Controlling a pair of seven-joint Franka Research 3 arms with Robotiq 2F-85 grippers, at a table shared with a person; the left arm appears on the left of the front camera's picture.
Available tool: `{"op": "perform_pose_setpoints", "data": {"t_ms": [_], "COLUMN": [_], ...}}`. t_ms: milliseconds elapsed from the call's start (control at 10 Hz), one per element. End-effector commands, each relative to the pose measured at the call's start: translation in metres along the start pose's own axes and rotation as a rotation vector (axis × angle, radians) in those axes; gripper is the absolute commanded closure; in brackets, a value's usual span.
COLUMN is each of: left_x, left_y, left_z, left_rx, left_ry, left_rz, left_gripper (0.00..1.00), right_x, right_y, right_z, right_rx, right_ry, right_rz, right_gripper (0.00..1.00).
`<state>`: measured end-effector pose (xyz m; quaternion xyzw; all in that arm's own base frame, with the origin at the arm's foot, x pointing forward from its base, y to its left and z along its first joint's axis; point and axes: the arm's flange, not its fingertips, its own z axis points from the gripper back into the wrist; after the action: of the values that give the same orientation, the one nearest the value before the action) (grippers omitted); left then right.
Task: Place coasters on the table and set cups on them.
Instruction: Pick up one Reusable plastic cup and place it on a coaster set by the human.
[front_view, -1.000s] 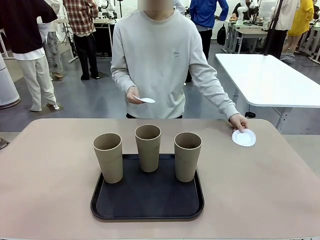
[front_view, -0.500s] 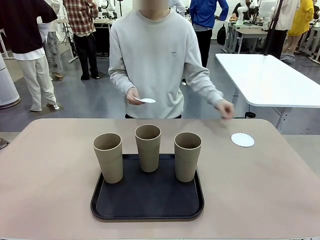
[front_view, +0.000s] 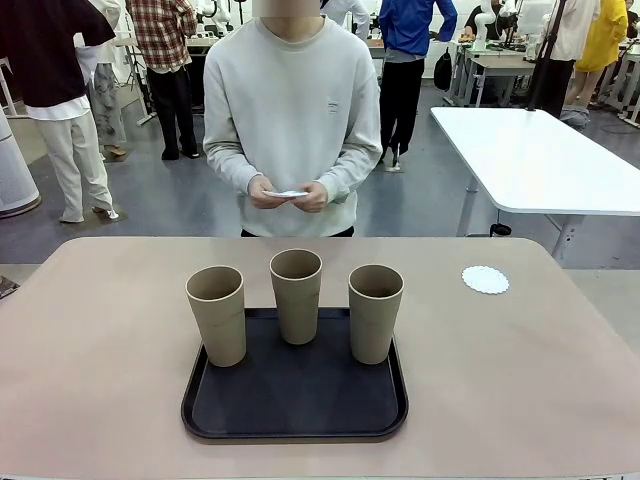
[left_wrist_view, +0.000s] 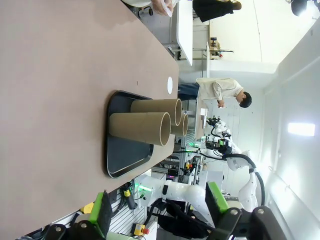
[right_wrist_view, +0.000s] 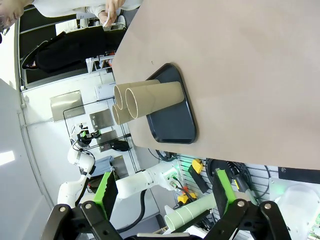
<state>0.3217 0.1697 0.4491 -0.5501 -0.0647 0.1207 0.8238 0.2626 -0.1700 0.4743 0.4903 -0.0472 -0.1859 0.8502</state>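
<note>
Cups (front_view: 296, 295) on tray (front_view: 300, 405), 1 coaster (front_view: 485, 280) on table (front_view: 90, 330)
All 3 cups stand upright on the black tray, none on the coaster, which lies flat near the far right edge, well apart from the tray. The person's hands (front_view: 312, 197) hold white paper at waist height, off the table. Left gripper (left_wrist_view: 159, 200) and right gripper (right_wrist_view: 162, 187) have jaws spread wide, holding nothing; the cups stand well ahead of both, untouched.

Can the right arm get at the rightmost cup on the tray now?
Probably yes: the right gripper is open, the rightmost cup stands at the right of the tray, and the person's hands are off the table.
</note>
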Motion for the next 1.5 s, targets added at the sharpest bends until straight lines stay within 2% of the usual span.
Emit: {"op": "perform_pose_setpoints", "data": {"t_ms": [0,400,500,600,700,900,1100,1300,1400], "left_x": [0.000,0.000,0.000,0.000,0.000,0.000,0.000,0.000,0.000], "left_y": [-0.001,-0.001,-0.001,-0.001,-0.001,-0.001,-0.001,-0.001,-0.001], "left_z": [0.001,0.001,0.001,0.001,0.001,0.001,0.001,0.001,0.001], "left_rx": [-0.019,-0.019,-0.019,-0.019,-0.019,-0.019,-0.019,-0.019,-0.019], "left_ry": [-0.002,-0.002,-0.002,-0.002,-0.002,-0.002,-0.002,-0.002,-0.002], "left_rz": [-0.002,-0.002,-0.002,-0.002,-0.002,-0.002,-0.002,-0.002,-0.002], "left_gripper": [0.00,0.00,0.00,0.00,0.00,0.00,0.00,0.00,0.00], "right_x": [0.000,0.000,0.025,0.037,0.041,0.028,0.019,0.012,0.007], "right_y": [-0.001,0.000,0.026,0.044,0.060,0.083,0.096,0.102,0.107], "right_z": [0.000,0.000,-0.007,-0.022,-0.041,-0.074,-0.106,-0.137,-0.149], "right_rx": [0.016,0.000,-0.083,-0.170,-0.208,-0.323,-0.303,-0.382,-0.419], "right_ry": [0.004,0.000,0.087,0.132,0.226,0.524,0.585,0.654,0.623], "right_rz": [0.000,0.000,0.274,0.486,0.677,0.994,1.096,1.174,1.215], "right_gripper": [0.00,0.00,0.00,0.00,0.00,0.00,0.00,0.00,0.00]}}
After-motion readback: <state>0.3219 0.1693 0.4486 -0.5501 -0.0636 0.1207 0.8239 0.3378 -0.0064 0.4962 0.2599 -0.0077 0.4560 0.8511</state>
